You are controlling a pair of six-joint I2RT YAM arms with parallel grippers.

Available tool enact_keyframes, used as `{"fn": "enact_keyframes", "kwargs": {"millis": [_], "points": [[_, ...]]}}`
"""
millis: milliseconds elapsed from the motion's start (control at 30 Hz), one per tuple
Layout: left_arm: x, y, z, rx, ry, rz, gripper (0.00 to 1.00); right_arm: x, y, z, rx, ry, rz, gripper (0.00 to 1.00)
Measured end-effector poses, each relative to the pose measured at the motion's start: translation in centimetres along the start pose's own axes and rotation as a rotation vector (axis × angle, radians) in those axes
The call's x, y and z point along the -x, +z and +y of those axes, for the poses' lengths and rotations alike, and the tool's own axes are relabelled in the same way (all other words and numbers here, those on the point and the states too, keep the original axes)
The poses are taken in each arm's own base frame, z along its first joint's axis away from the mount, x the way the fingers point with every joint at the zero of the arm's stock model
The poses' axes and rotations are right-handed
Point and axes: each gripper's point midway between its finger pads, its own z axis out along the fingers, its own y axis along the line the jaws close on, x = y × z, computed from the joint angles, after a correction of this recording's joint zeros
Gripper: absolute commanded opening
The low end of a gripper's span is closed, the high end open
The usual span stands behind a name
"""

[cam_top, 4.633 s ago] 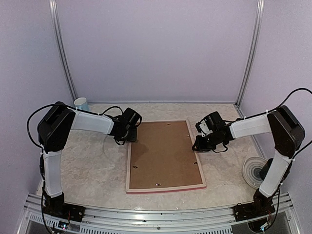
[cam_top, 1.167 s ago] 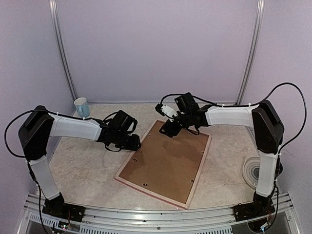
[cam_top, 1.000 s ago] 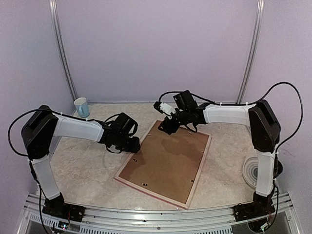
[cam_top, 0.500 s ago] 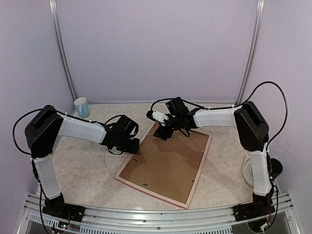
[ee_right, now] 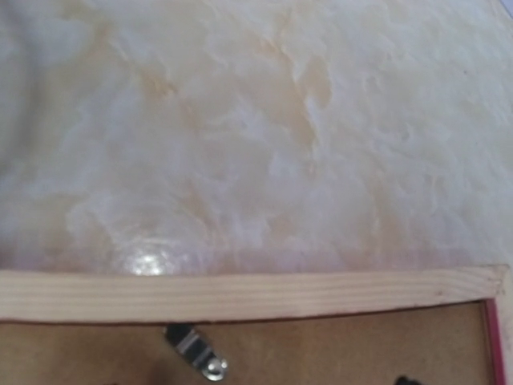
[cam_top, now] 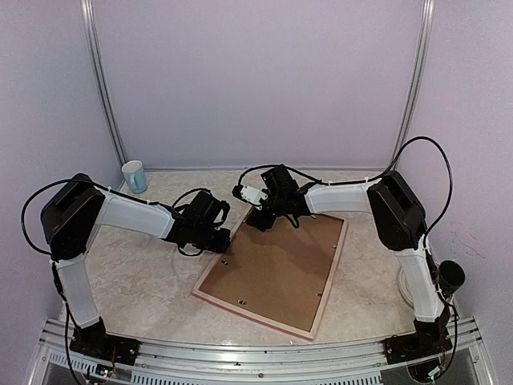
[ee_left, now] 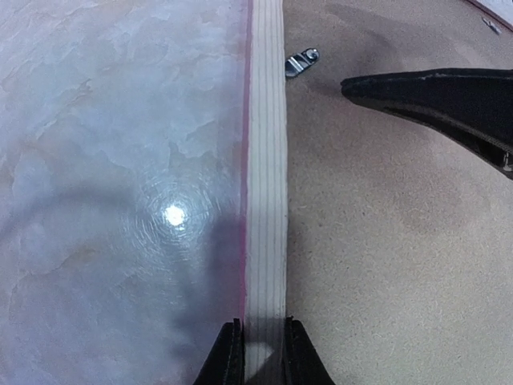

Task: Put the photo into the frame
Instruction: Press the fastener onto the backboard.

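My left gripper [ee_left: 260, 357] is clenched on the frame [ee_left: 264, 160]. In the left wrist view its two dark fingertips [ee_left: 228, 357] stand at the bottom centre, one on each side of the pale wood rail, and both touch it. A thin pink line runs along the left side of this rail, next to the table [ee_left: 120, 160].

In the overhead view my right gripper [cam_top: 258, 218] is over the upper left corner of the frame [cam_top: 252, 315]. Its own camera shows the rail [ee_right: 240, 295], the brown backing board [ee_right: 321, 345] and a small metal clip [ee_right: 195, 350]. The gripper is partly spread, not closed.

The frame lies back side up in the centre of the table [cam_top: 136, 265], turned at an angle. The left gripper [cam_top: 218, 239] meets it on the left rail.

Some seconds ago the frame lay straight, and my right gripper was at its right rail. Since half a second ago the right arm has reached more to the left, and the left fingers have closed on the rail. The frame itself has hardly moved in that time.
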Motion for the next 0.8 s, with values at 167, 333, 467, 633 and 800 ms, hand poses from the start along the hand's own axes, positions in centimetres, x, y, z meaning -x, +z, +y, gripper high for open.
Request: {"fn": "enact_keyframes", "kwargs": {"millis": [167, 333, 467, 633, 800], "points": [[0.0, 0.1, 0.0, -0.004, 0.011, -0.009, 0.06, -0.6, 0.8, -0.2, -0.014, -0.011, 0.017, 0.74], [0.0, 0.1, -0.1, -0.007, 0.021, -0.014, 0.05, -0.9, 1.5, -0.2, -0.019, -0.016, 0.022, 0.74], [0.0, 0.1, -0.2, -0.008, 0.027, -0.016, 0.04, -0.6, 2.0, -0.7, -0.039, -0.016, 0.019, 0.74], [0.0, 0.1, -0.2, -0.005, 0.032, -0.018, 0.04, -0.5, 2.4, -1.4, -0.075, -0.009, 0.025, 0.74], [0.1, 0.1, -0.2, -0.003, 0.033, -0.022, 0.03, -0.6, 2.5, -2.0, -0.115, -0.008, 0.042, 0.74]]}}
